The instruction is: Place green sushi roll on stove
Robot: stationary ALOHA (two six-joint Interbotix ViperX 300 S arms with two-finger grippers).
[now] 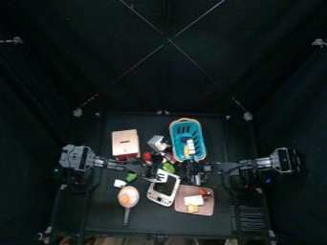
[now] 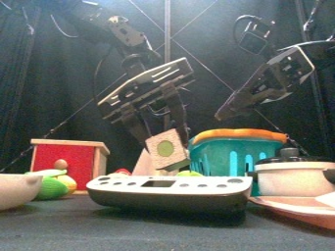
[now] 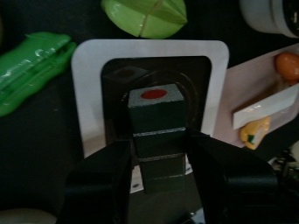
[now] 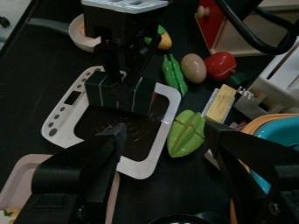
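Note:
My left gripper [image 3: 158, 147] is shut on the green sushi roll [image 3: 155, 112], a small dark green block with a red spot on one end. It holds the roll roughly level over the black plate of the white stove [image 3: 87, 79]; I cannot tell whether the roll touches the plate. The right wrist view shows the same hold from the other side: the roll [image 4: 122, 90] over the stove [image 4: 70, 109]. In the top view the stove [image 1: 163, 189] lies at the table's front middle under the left gripper [image 1: 160, 173]. My right gripper [image 4: 170, 136] is open and empty, raised to the stove's right.
A yellow-green leaf-shaped piece [image 4: 190, 136] and a green pod [image 3: 30, 66] lie right beside the stove. A blue basket [image 1: 188, 139] and a red box [image 1: 125, 142] stand behind it. A pink board [image 1: 194, 199] lies to its right, a pan [image 1: 128, 196] to its left.

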